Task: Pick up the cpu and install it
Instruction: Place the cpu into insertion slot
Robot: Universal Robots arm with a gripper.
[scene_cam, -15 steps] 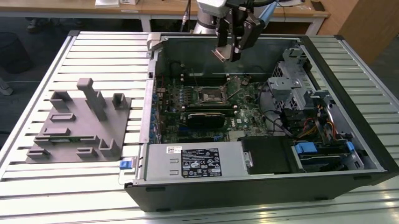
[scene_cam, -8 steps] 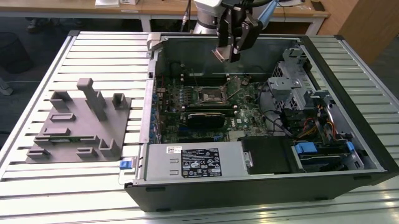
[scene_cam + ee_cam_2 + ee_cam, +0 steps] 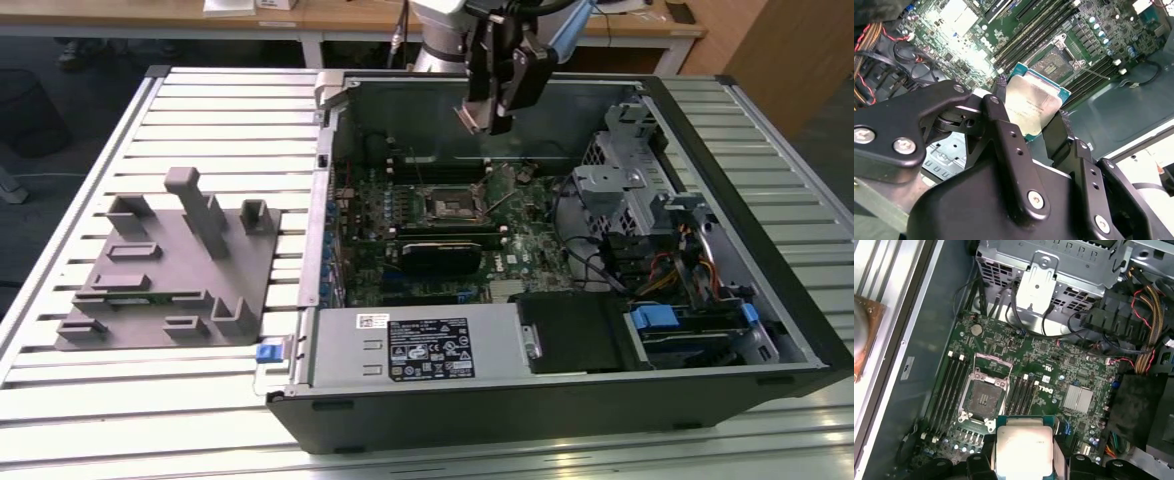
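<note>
The gripper (image 3: 490,118), clamped on the cpu (image 3: 1034,102), hangs over the open computer case (image 3: 534,412). The socket (image 3: 983,399) lies uncovered between memory slots (image 3: 951,385), with cables (image 3: 667,265) at the exterior view's right.

A lab or workshop: an opened computer case (image 3: 534,425) on a slatted metal bench (image 3: 187,405), wooden desks (image 3: 360,12) behind.

An open computer case (image 3: 534,425) is found lying on its side on a slatted table (image 3: 160,420). Inside the case, a green motherboard (image 3: 521,250) is mounted. A grey labelled metal box (image 3: 334,360) is fitted along the case's front wall, and a metal drive cage (image 3: 627,170) is fitted toward the exterior view's right. A grey plastic holder (image 3: 160,275) is set outside the case, on the exterior view's left.
</note>
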